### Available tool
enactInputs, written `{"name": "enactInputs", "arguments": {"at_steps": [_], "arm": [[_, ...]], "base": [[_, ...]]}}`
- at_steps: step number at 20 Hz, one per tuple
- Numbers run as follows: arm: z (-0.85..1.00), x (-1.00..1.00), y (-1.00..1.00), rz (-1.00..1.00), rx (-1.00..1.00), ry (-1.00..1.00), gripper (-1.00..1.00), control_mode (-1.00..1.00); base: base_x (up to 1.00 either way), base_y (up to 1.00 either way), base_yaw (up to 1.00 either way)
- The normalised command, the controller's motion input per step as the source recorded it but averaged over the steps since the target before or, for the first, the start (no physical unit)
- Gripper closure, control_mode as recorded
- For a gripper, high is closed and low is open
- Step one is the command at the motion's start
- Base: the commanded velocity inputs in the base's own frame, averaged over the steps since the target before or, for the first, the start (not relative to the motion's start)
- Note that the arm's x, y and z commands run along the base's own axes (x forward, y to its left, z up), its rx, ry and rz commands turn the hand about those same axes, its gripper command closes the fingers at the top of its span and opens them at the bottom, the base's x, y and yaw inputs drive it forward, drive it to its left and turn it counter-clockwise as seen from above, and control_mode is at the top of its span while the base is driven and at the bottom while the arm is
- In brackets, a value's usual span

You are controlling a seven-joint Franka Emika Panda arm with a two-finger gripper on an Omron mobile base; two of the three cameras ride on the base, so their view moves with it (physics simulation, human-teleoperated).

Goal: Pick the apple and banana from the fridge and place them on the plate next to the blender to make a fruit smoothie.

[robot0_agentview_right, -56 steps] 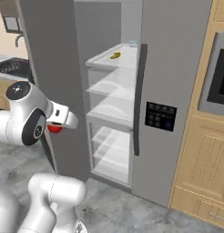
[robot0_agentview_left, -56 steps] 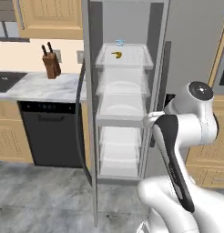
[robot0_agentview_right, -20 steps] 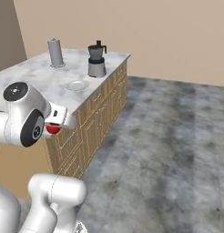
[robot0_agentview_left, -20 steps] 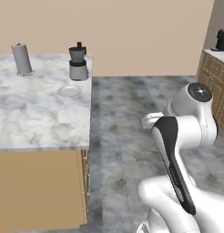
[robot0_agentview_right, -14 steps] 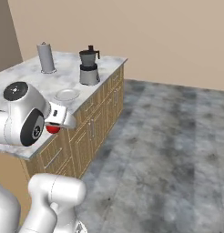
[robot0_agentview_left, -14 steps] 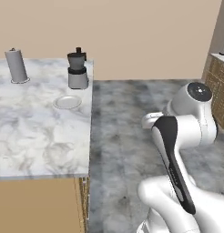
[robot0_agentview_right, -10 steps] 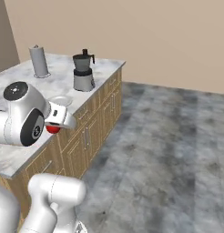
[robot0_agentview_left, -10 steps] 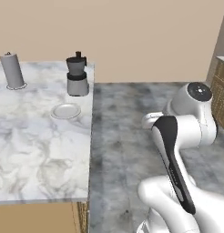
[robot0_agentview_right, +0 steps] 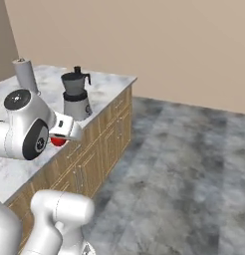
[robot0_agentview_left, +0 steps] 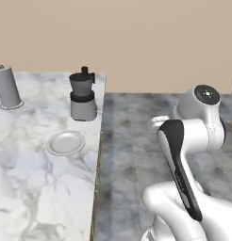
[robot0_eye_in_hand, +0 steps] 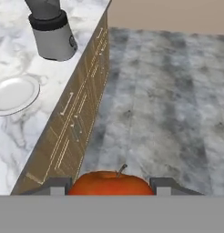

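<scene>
- Pinching the apple between the two finger tips of the gripper in the hand view, stem pointing up, over the grey floor just off the counter's edge.
- Peeking out red under the white wrist in the right base view, apple held beside the counter's wooden cabinet fronts.
- Sitting on the marble counter in the left base view: one plate, bare, just in front of one blender, near but apart.
- Standing well to the left of the blender, one tall grey cylinder on a round base.
- Hiding the plate behind the arm in the right base view, while showing the blender and cylinder.
- Showing plate and blender base at the hand view's upper left, jar top cut off by the frame.
- Counting: one apple, one plate, one blender, one cylinder.
</scene>
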Motion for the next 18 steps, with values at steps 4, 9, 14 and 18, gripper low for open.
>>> {"name": "enactInputs", "arguments": {"at_steps": [4,9,14,18], "arm": [[0.00,0.00,0.00,0.00,0.00,0.00,1.00,1.00],[0.00,0.00,0.00,0.00,0.00,0.00,1.00,1.00],[0.00,0.00,0.00,0.00,0.00,0.00,1.00,1.00],[0.00,0.00,0.00,0.00,0.00,0.00,1.00,1.00]], "base": [[1.00,-0.48,0.52],[0.88,-0.33,0.75],[0.69,-0.35,0.80],[0.22,-0.35,0.86]]}}
